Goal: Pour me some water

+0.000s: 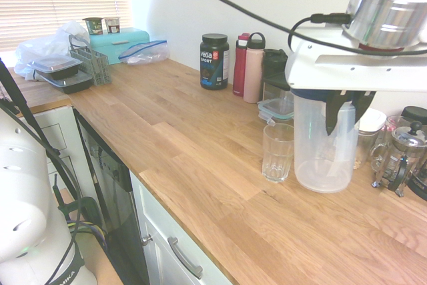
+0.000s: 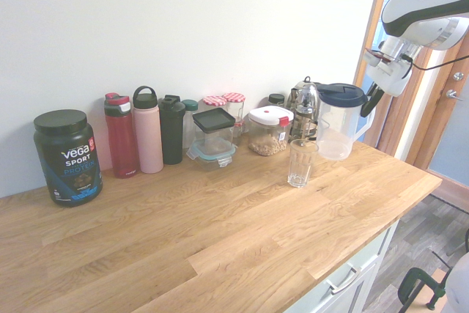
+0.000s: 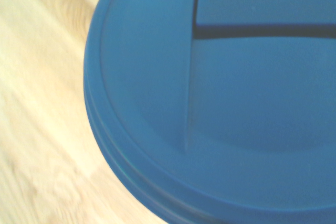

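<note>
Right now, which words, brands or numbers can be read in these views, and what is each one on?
"Vega SPORT": black tub
"PROTEIN": same tub, below that
"FRANKA EMIKA": robot arm
Too small to read: the tub's remaining print, the food container's label, and the print on two small cups.

Your pitcher (image 1: pixel 325 155) is held upright by the gripper just above the wooden counter (image 1: pixel 193 165), its clear, slightly cloudy body topped by a round blue lid (image 3: pixel 152 108) and fitted with a clear side handle (image 2: pixel 365 127). You can't tell from here whether it holds water. Your glass (image 1: pixel 277 155), clear and faceted, stands upright close beside the pitcher, its mouth uncovered.
</note>
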Motion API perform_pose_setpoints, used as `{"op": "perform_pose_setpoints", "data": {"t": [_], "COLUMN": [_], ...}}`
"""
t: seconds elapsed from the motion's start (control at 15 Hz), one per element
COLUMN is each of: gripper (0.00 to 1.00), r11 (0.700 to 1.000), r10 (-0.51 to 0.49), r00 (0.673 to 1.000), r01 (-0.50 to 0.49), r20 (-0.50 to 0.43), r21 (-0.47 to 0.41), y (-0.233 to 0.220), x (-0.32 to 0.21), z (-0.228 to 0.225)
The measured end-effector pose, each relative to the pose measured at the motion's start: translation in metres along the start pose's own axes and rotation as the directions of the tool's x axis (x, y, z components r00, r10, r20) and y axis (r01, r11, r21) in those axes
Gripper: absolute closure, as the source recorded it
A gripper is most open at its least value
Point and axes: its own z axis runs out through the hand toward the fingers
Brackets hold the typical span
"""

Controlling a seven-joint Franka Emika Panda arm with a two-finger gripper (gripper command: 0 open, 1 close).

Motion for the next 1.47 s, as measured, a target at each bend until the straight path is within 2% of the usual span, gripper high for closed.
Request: {"op": "perform_pose_setpoints", "data": {"t": [0.13, 0.27, 0.47, 0.8, 0.93, 1.27, 1.47], "gripper": [1.00, 1.00, 1.00, 1.00, 1.00, 1.00, 1.00], "r11": [0.999, 0.996, 0.969, 0.964, 0.951, 0.892, 0.844], "r10": [0.042, 0.078, 0.227, 0.230, 0.276, 0.408, 0.497], "r00": [0.999, 0.995, 0.972, 0.973, 0.960, 0.900, 0.839], "r01": [-0.042, -0.080, -0.231, -0.232, -0.280, -0.429, -0.526], "r20": [-0.017, -0.056, -0.057, -0.030, -0.044, -0.155, -0.221], "r21": [-0.001, -0.031, -0.082, -0.132, -0.131, -0.141, -0.100], "y": [-0.007, -0.008, -0.036, -0.156, -0.219, -0.381, -0.447], "x": [-0.016, -0.044, -0.079, -0.095, -0.090, -0.087, -0.098], "z": [0.004, -0.021, -0.056, -0.053, -0.041, -0.003, 0.031]}}
